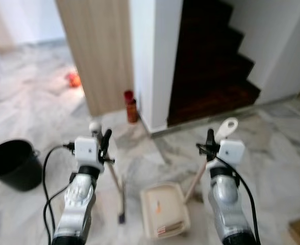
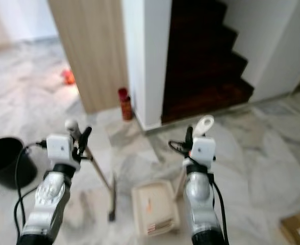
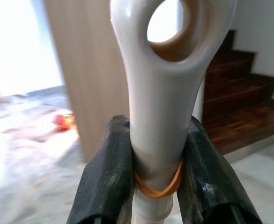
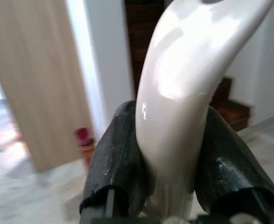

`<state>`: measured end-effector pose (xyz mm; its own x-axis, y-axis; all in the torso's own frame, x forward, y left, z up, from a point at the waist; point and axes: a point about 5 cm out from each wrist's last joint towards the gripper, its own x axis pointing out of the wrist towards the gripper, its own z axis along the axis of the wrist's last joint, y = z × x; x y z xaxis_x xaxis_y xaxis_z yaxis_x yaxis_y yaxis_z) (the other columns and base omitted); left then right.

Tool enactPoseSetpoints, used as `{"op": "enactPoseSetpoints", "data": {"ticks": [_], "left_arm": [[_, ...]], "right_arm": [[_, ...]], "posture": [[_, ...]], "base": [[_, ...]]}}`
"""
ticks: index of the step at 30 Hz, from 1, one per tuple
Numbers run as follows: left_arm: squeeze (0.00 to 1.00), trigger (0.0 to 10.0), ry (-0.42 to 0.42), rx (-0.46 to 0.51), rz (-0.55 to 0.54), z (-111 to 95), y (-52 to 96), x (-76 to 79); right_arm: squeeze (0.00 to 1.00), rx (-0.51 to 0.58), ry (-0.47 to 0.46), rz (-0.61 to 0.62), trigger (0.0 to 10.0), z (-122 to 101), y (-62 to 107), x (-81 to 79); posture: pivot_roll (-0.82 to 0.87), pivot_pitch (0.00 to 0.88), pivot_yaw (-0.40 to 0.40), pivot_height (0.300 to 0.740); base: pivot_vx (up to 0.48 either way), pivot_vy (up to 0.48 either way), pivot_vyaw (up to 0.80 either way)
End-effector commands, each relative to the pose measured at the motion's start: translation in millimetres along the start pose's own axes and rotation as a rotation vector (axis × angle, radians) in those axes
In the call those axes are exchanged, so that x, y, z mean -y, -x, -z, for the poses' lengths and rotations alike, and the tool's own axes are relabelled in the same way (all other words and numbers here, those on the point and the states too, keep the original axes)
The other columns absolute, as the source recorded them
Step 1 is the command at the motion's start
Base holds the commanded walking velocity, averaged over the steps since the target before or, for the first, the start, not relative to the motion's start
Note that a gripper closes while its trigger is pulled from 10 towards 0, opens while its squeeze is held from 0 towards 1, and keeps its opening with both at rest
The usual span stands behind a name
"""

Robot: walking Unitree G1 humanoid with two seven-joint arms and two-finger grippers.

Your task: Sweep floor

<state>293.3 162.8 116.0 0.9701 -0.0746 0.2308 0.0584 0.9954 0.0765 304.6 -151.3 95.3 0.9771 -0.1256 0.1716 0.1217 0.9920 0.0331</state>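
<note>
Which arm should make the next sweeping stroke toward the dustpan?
Probably left: the left gripper grips the broom handle, while the right gripper holds the dustpan's handle, steadying the dustpan on the floor.

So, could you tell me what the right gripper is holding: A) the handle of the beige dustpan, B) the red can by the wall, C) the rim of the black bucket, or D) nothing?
A: the right gripper is clamped on the pale handle that runs down to the dustpan on the floor.
</note>
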Motion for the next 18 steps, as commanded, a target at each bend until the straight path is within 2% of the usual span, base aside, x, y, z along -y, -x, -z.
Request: {"op": "enactPoseSetpoints", "data": {"ticks": [1,18], "left_arm": [[0.00,10.0,-0.001,0.041,0.009,-8.8,-4.0,2.9],[0.00,10.0,-0.005,0.040,0.006,-9.7,-4.6,1.8]], "right_arm": [[0.00,0.035,-0.029,0.010,10.0,-6.6,-2.7,1.0],[0.00,0.035,-0.055,-0.011,10.0,-7.1,-3.5,-3.3]], "posture": [[0.06,0.000,0.040,0.740],[0.08,0.002,0.040,0.740]], "base": [[0.000,0.255,0.00],[0.000,0.253,0.00]]}}
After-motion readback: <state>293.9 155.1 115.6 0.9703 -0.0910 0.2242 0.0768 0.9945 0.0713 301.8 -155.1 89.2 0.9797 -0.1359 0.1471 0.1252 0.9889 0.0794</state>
